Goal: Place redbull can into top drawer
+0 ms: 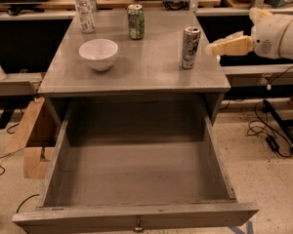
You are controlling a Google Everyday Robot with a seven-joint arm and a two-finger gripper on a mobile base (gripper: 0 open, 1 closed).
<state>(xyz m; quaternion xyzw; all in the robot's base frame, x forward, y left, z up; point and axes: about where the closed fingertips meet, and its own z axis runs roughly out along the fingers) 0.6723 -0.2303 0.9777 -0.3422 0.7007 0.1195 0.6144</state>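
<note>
The redbull can (189, 47), slim and silver-grey with dark markings, stands upright on the right side of the grey cabinet top (146, 69). The top drawer (136, 217) is pulled fully out below it, with a small metal knob on its front panel. My gripper (212, 48) comes in from the right at the can's height, its cream fingers pointing left. Its tips are just right of the can and apart from it.
A white bowl (98, 54) sits on the left of the top. A green can (135, 21) and a clear plastic bottle (84, 9) stand at the back. A cardboard box (31, 138) leans by the cabinet's left. Cables (271, 130) lie on the floor at the right.
</note>
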